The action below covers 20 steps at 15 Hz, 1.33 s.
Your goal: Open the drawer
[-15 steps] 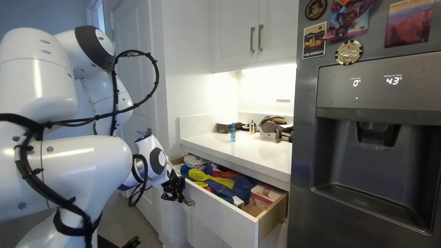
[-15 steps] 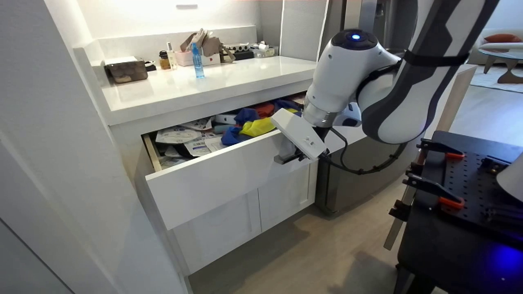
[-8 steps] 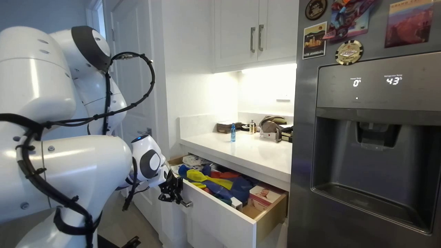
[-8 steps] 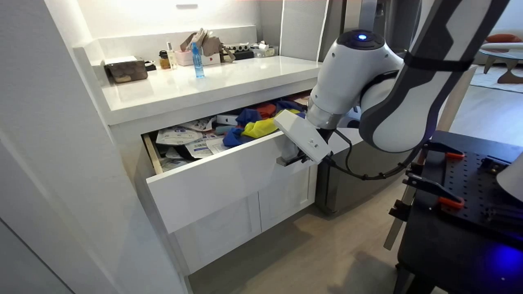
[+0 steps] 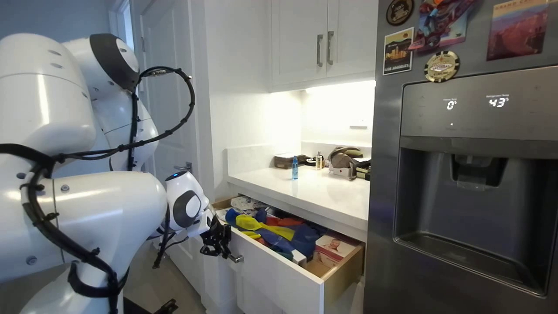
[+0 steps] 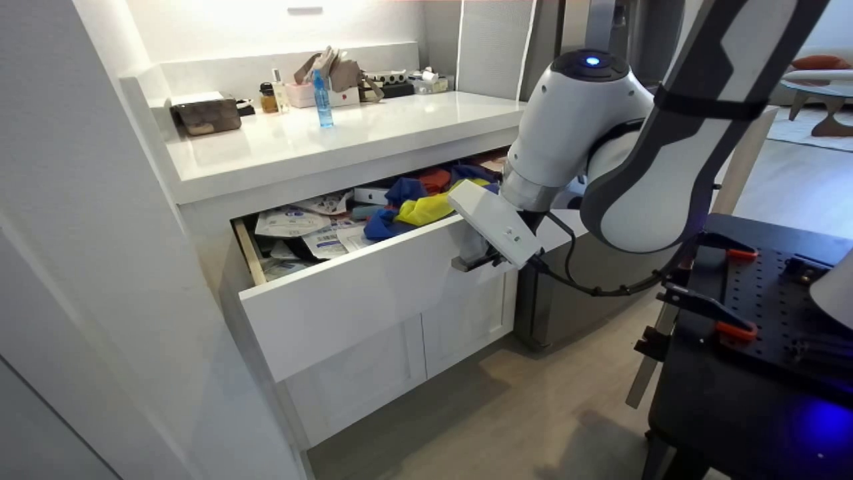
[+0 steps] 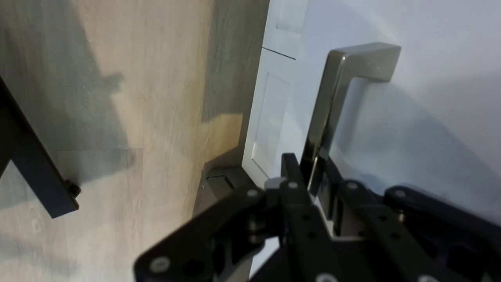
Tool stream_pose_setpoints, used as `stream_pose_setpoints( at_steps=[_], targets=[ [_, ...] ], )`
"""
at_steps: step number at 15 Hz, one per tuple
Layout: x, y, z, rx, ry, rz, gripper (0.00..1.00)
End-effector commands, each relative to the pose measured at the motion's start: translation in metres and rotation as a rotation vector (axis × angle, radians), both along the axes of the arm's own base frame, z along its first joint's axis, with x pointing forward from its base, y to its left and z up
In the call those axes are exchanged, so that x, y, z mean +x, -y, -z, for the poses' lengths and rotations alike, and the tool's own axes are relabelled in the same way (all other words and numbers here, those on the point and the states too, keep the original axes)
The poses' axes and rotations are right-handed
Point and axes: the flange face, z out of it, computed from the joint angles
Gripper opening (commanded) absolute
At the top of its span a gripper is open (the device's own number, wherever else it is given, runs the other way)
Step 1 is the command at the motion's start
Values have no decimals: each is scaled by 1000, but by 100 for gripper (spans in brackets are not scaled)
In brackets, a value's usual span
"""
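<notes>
A white counter (image 5: 307, 192) runs beside a dark refrigerator (image 5: 457, 144); directly beneath that counter is the drawer (image 6: 373, 297), drawn well out with its contents exposed; I find the gripper (image 7: 312, 167) pinching the metal handle (image 7: 329, 105), a jaw on either side; an end of the handle shows clear of the jaws in both exterior views, though I cannot tell how well centred the hold is; the handle looks rigid and smooth, so I rate it fit for a firm pull but liable to slip under a slanting one; cloth (image 6: 421, 209), paper packets (image 6: 291, 222) and a carton (image 5: 333, 249) suggest a light to moderate load, so I expect a steady glide; best purchase, in my judgement, is mid-handle, pulling straight out; an off-centre pull could rack so wide a drawer; fragile contents lower down I cannot rule out.
</notes>
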Motion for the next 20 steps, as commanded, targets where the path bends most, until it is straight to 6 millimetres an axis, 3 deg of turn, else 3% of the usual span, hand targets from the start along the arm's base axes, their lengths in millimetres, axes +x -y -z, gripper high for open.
stream_pose_setpoints(
  at_steps=[1,3,10,16,20],
  targets=[
    [-2,21,-18,-2,-29,-16,40],
    [-2,24,-19,-13,-37,-34,48],
    [0,50,-40,-34,-51,-45,99],
    [-10,47,-74,20,-116,-145,100],
    [-4,50,-101,-2,-145,-206,100]
  ],
)
